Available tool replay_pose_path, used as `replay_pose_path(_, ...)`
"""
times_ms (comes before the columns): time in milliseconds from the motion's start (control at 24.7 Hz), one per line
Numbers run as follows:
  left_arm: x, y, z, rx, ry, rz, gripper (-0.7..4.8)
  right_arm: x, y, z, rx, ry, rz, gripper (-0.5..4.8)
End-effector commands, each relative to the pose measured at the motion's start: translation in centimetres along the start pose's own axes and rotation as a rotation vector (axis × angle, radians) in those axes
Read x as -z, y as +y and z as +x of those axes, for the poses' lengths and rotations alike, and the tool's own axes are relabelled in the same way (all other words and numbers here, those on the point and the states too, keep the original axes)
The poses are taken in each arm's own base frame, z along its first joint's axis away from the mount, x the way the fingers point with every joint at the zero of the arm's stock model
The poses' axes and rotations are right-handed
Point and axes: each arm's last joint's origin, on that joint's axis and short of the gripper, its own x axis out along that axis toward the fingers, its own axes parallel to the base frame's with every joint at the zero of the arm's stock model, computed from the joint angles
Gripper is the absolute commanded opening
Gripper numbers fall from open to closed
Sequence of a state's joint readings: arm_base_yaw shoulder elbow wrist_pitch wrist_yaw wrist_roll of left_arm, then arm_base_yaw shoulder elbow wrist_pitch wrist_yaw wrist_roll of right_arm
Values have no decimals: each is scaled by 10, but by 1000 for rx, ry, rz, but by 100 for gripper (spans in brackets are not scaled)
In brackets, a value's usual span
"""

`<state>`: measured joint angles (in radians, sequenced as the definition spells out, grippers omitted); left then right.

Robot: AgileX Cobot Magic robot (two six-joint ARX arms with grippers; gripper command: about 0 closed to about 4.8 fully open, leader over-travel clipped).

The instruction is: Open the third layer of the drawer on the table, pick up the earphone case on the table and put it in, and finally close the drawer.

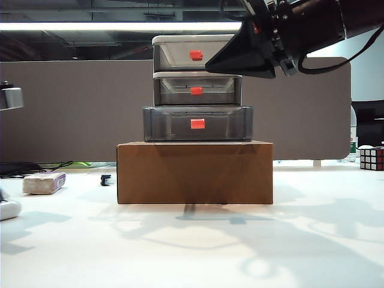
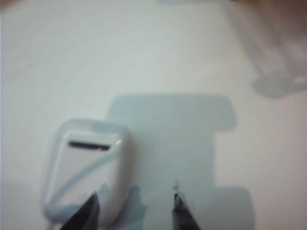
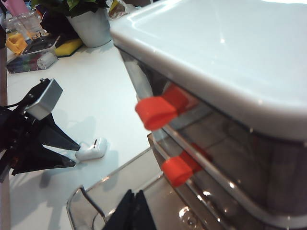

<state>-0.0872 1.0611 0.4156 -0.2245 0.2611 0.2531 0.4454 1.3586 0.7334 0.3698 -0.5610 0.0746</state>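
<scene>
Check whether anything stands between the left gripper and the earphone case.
Nothing visible does. The left gripper hangs open close over the earphone case, which lies on the bare table. The case sits off to the side by one finger, not centred between the jaws.

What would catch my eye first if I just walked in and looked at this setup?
Probably the grey three-tier drawer with red-orange tabs, stacked on a brown cardboard box mid-table, its third layer pulled out toward you. The black right pincer hangs high by the top tier, fingers together. At the left edge, the left pincer stands open beside the small white earphone case lying on the table.
</scene>
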Motion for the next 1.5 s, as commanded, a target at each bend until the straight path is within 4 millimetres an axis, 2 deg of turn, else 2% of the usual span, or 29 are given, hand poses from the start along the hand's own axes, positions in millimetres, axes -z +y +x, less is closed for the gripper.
replay_pose_path(40,-2,0,0,14,-53,50,282,-1,1,-1,-7,9,7,-6)
replay_pose_path(162,-3,1,0,6,-61,107,355,0,1,-1,-7,23,10,-6)
replay_pose_path(445,0,16,-4,-37,-79,78,355,1,1,-1,-9,24,9,-6)
replay_pose_path(525,1,31,-10,-8,-150,27,355,1,1,-1,-10,24,-3,-6)
replay_pose_path(768,7,44,-14,81,-214,47,360,0,1,-1,-10,23,-9,-6)
replay_pose_path(808,8,43,-12,103,-209,63,384,0,1,-1,-9,23,-9,-5)
replay_pose_path(1132,16,50,12,143,-145,51,385,1,1,-1,-10,24,-8,-6)
replay_pose_path(1496,20,51,27,151,-100,63,382,0,1,-1,-9,23,-9,-6)
